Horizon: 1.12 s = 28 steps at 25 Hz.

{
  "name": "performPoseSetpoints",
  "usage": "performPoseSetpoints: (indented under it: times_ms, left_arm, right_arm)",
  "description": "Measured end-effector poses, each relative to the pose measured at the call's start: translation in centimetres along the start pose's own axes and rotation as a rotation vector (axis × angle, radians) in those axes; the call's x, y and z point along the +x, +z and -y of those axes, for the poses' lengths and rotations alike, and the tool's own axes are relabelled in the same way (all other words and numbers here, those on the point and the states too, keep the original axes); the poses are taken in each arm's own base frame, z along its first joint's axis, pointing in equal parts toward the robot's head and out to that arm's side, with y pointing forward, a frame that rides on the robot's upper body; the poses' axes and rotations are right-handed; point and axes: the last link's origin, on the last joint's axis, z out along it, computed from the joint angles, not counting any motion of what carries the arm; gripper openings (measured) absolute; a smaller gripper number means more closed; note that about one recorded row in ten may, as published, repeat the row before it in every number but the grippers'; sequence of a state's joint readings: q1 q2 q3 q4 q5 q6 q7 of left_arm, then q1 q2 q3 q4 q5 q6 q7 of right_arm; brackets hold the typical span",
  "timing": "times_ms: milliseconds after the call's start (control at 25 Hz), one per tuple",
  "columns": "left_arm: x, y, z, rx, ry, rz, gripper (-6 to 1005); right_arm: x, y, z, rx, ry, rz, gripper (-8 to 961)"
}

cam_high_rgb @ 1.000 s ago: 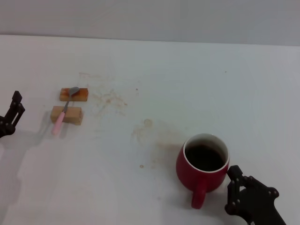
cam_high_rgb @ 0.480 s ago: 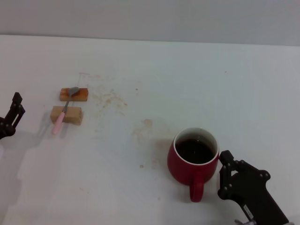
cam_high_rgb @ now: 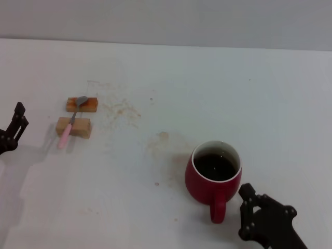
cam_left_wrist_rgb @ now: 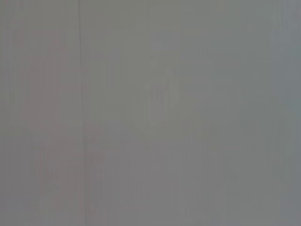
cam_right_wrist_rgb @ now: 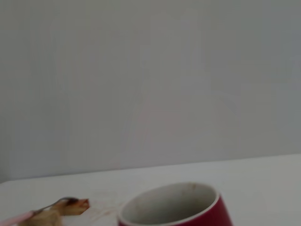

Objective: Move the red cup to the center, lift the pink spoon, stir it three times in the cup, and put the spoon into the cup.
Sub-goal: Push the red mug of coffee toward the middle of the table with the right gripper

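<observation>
The red cup (cam_high_rgb: 213, 177) stood upright on the white table (cam_high_rgb: 218, 93), right of the table's middle and toward its near edge. It held a dark liquid. Its loop handle pointed toward the robot. In the right wrist view the cup's white rim and red wall (cam_right_wrist_rgb: 171, 207) filled the lower edge of the frame, with a plain grey wall behind.

The right gripper (cam_high_rgb: 264, 220) was positioned low at the near right, just beside the cup's handle but not touching it. Its fingers stood together.

The pink spoon (cam_high_rgb: 71, 123) lay well apart from the cup, on the far left of the table. It rested across two wooden blocks: its grey bowl on the orange block (cam_high_rgb: 82, 104) farther from the robot, its pink handle crossing the tan block (cam_high_rgb: 73, 126) nearer the robot, with the handle's end jutting out past the block. The right wrist view showed the spoon (cam_right_wrist_rgb: 44, 209) and blocks beyond the cup.

The left gripper (cam_high_rgb: 13, 130) was parked at the far left edge, near the blocks but clear of them. Its finger position could not be determined. The left wrist view showed only a featureless grey surface.

Faint brown stains (cam_high_rgb: 163, 142) marked the table between the blocks and the cup.
</observation>
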<state>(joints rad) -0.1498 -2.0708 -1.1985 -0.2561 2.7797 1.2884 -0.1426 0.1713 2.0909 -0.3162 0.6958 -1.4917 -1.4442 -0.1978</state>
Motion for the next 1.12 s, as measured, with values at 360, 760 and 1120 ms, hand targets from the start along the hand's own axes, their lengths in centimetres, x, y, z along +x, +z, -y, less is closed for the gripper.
performPoseSetpoints:
  times_ms: [360, 760, 1120]
  left_arm:
    - [0.1, 0.2, -0.1, -0.006, 0.0, -0.004, 812]
    - [0.0, 0.0, 0.0, 0.003, 0.0, 0.0, 812]
    - [0.1, 0.2, 0.0, 0.0, 0.0, -0.005, 811]
  right_arm:
    - [0.5, -0.4, -0.5, -0.028, 0.009, -0.028, 1]
    - [0.1, 1.8, 0.5, -0.071, 0.006, -0.027, 0]
    - [-0.5, 3.6, 0.9, -0.094, -0.033, -0.013, 0]
